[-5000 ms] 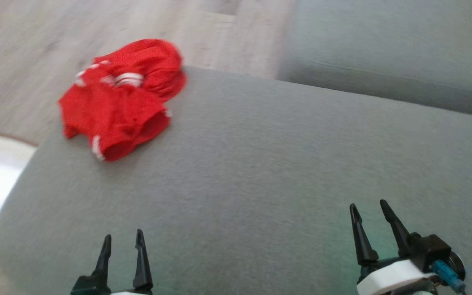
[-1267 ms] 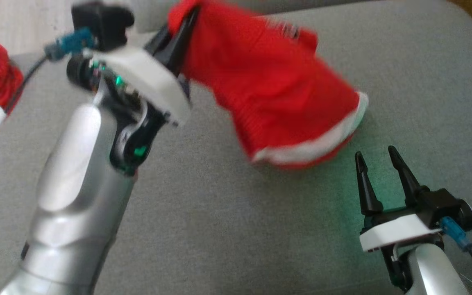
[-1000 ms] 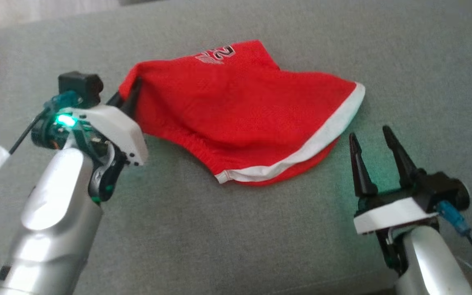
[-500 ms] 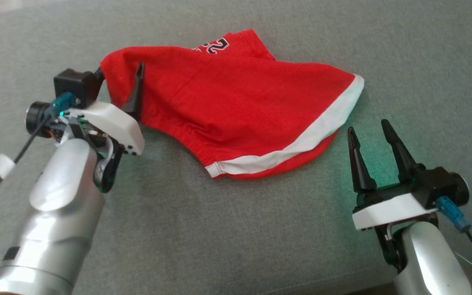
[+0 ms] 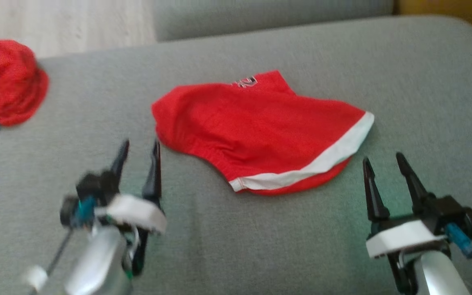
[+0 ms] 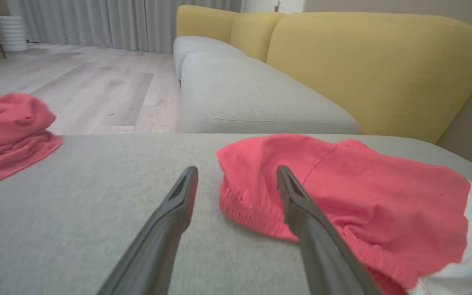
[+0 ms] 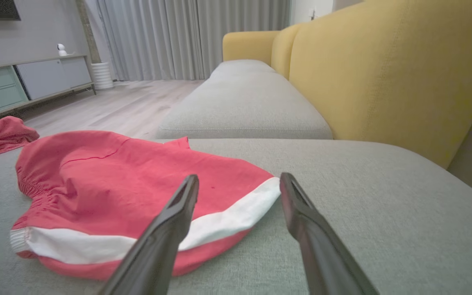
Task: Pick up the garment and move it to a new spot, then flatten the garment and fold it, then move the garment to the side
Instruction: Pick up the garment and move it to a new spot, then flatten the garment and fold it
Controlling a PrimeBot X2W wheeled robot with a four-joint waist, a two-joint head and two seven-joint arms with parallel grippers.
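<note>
grey cushion (image 5: 260, 246), red garment (image 5: 260, 127), yellow backrest (image 6: 375, 69)

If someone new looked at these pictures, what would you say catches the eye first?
The red shorts with a white band lie rumpled in the middle of the grey sofa cushion, the brightest thing there. The left hand and right hand sit near their two ends, both open and holding nothing. A second red garment is bunched at the cushion's far left, and a yellow backrest rises beyond the cushion.
</note>
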